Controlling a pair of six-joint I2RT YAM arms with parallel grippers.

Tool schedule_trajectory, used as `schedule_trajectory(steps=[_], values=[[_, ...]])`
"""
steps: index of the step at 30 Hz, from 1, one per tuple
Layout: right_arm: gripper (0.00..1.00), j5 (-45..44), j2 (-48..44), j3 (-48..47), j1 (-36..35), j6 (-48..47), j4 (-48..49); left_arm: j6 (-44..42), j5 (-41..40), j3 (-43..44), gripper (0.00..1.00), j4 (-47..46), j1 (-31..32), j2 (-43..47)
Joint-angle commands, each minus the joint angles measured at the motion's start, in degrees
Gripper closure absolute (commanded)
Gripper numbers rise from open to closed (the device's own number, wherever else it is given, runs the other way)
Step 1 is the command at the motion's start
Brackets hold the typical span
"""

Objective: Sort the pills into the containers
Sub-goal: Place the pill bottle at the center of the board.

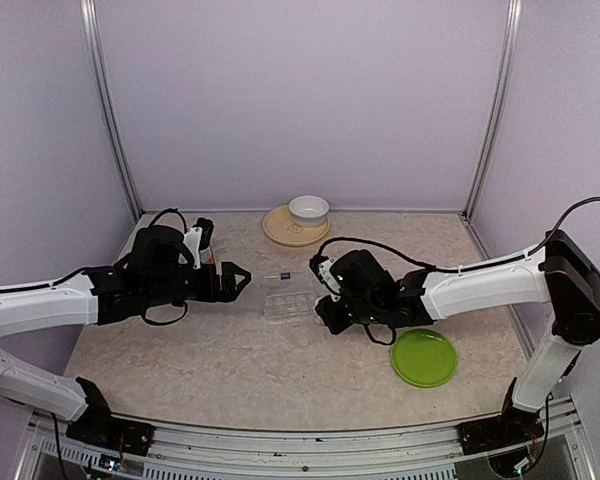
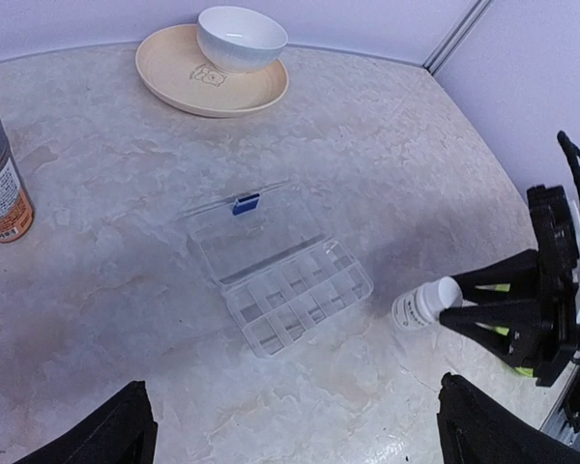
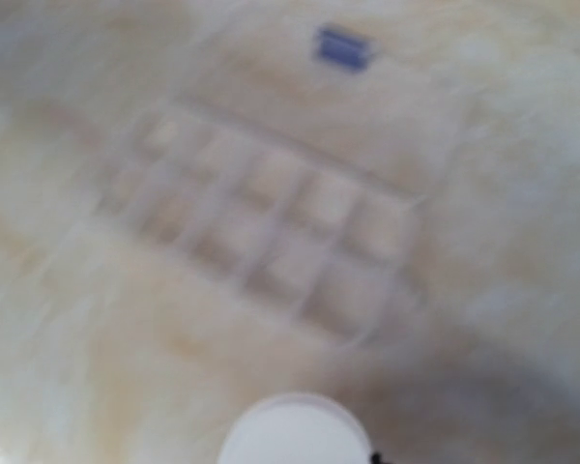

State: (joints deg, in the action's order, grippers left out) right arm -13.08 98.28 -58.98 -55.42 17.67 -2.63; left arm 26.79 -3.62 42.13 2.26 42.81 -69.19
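Observation:
The containers are one clear pill box [image 1: 285,298] with small compartments, lying open in the middle of the table; its lid carries a blue latch [image 2: 246,204]. The box also shows in the left wrist view [image 2: 295,295] and, blurred, in the right wrist view [image 3: 271,232]. No pills show in any view. My right gripper [image 1: 327,303] sits just right of the box, shut on a small white bottle [image 2: 423,304], whose round white end fills the bottom of the right wrist view [image 3: 295,433]. My left gripper [image 1: 242,280] hovers left of the box, open and holding nothing [image 2: 295,435].
A white bowl [image 1: 308,209] stands on a tan plate [image 1: 280,232] at the back. A green round plate [image 1: 423,357] lies at the front right, beside the right arm. A grey-capped bottle with an orange label [image 2: 0,179] stands at the left, near the left arm.

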Motion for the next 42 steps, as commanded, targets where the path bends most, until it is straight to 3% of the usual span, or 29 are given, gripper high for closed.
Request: schedule_trajectory(steps=[1,11,32,34,39,42], values=[[0.79,-4.50,-2.60,2.34,-4.71,2.89,-2.48,-0.97,0.52,-0.93,0.01,0.68,0.42,2.16],[0.79,-6.84,-1.47,3.93,-10.77,3.97,-2.89,-3.25,1.76,-0.82,0.01,0.35,1.52,1.48],[0.72,-6.44,2.40,5.57,-11.73,3.41,0.73,-1.75,1.74,-0.32,0.01,-3.66,6.88,-3.50],[0.66,-6.43,2.17,5.70,-11.82,3.52,0.58,-1.74,1.73,-0.30,0.01,-3.69,7.25,-3.86],[0.38,-6.16,-0.55,6.58,-11.99,3.98,0.61,-2.08,1.87,-0.29,0.01,-3.76,7.98,-4.49],[0.28,-6.14,-3.74,8.03,-12.08,4.05,0.86,-2.71,2.31,-0.22,0.01,-3.67,8.12,-4.68]])
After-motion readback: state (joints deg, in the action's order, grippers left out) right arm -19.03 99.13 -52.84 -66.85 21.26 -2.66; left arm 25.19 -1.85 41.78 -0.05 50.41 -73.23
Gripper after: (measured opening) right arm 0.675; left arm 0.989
